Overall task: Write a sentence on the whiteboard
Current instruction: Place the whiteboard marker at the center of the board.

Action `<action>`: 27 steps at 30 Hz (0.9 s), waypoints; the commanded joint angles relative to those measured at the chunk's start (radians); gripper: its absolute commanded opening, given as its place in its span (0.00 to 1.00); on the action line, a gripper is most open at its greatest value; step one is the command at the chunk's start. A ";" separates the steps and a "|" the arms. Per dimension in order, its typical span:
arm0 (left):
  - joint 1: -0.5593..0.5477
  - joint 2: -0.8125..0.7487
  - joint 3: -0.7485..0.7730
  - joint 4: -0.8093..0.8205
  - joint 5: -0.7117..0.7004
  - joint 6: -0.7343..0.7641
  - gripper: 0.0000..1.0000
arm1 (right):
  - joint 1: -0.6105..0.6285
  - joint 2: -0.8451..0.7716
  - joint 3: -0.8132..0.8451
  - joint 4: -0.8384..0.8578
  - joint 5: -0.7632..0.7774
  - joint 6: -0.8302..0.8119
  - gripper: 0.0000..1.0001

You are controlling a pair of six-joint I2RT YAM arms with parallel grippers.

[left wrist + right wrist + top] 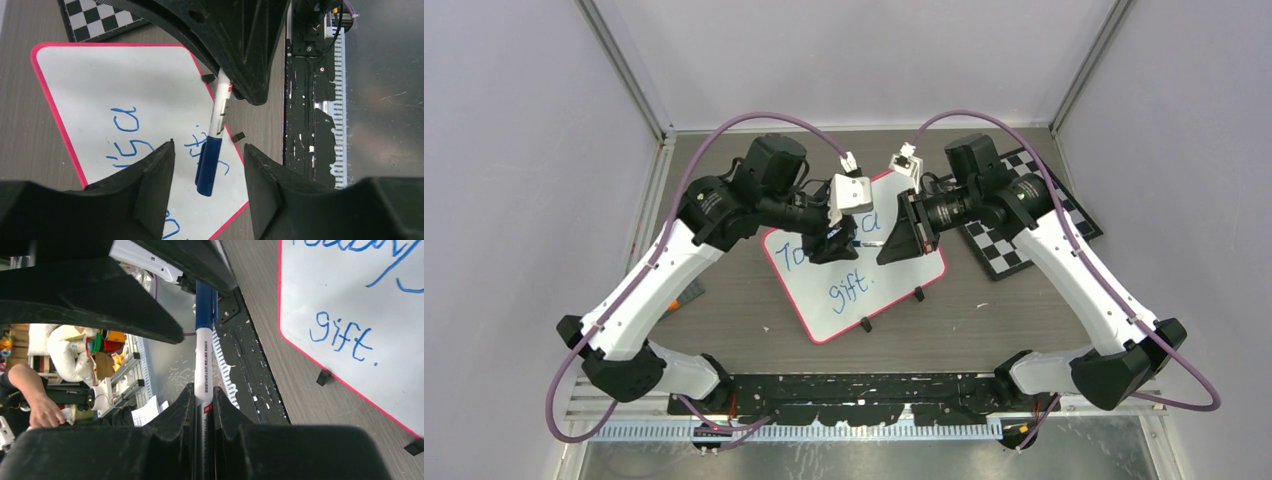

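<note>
Nearby, checkerboard (1002,252) beside whiteboard (902,272), left claw (832,247), right claw (888,250), marker (217,120) hiding writing (125,120).

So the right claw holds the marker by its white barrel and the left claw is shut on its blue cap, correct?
Not quite. The left wrist view shows the left claw open, its fingers apart on either side of the blue cap. The right claw does hold the marker.

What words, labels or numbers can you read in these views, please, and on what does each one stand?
"gift." – blue handwriting, lower line of the white, pink-framed whiteboard.
"a" – blue handwriting, upper line of the same board.
"To…" – opens that upper line; the rest is hidden or cut off.
Print on the white barrel of the blue-capped marker: too small to read.
</note>
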 commanded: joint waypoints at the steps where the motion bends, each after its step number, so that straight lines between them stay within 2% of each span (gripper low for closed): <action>1: -0.013 0.013 -0.011 0.044 -0.001 0.043 0.51 | 0.021 -0.016 0.048 0.037 -0.055 0.021 0.00; 5: -0.015 0.022 -0.023 0.028 -0.023 0.073 0.43 | 0.027 -0.020 0.047 0.033 -0.056 0.019 0.00; 10: -0.032 0.035 -0.018 0.039 -0.006 0.050 0.22 | 0.042 -0.015 0.040 0.038 -0.060 0.020 0.00; 13: -0.081 0.055 0.026 0.039 0.023 0.018 0.11 | 0.056 -0.003 0.023 0.040 -0.046 0.016 0.00; 18: -0.121 0.087 0.087 0.072 0.040 -0.064 0.06 | 0.080 0.012 0.024 0.041 -0.031 0.016 0.00; 20: -0.118 0.092 0.098 0.079 0.011 -0.069 0.01 | 0.083 0.013 0.030 0.041 -0.020 0.012 0.00; 23: -0.077 0.074 0.075 0.087 0.004 -0.083 0.00 | 0.077 0.000 0.051 0.006 0.055 -0.032 0.01; 25: -0.051 0.051 0.050 0.087 0.004 -0.085 0.00 | 0.066 -0.009 0.057 -0.002 0.091 -0.040 0.08; 27: -0.023 0.025 0.016 0.085 0.009 -0.086 0.00 | 0.045 -0.017 0.068 -0.003 0.119 -0.040 0.24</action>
